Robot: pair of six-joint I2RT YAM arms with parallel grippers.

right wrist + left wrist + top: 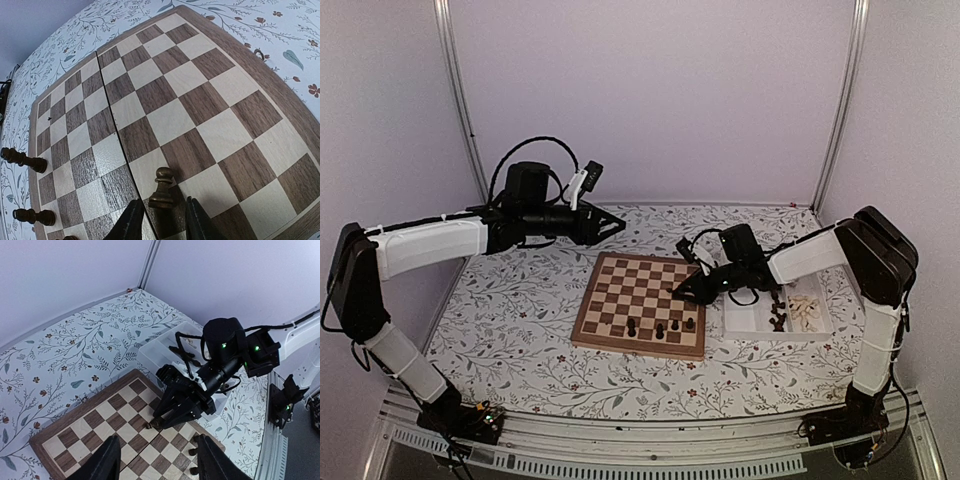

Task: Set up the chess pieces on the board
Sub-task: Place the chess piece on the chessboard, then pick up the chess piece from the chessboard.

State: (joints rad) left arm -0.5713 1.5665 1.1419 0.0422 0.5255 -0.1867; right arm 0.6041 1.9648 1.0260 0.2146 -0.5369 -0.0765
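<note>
The board (620, 290) lies in the middle of the table; it also shows in the left wrist view (100, 420) and the right wrist view (165, 75). My right gripper (685, 292) is low over the board's right side. In its own view the gripper (161, 220) is open, with a small gap either side of a dark pawn (161, 189) lying on its side by the fold seam; that pawn (151, 424) also shows in the left wrist view. Several dark pieces (660, 330) stand along the near row. My left gripper (615, 228) hangs open and empty (157, 462) above the board's far left.
A white compartment tray (745, 325) sits right of the board, holding cream pieces (807, 310) and dark pieces (778, 318); its far end shows in the left wrist view (155, 347). The right arm lies across the tray. Walls close the back and sides.
</note>
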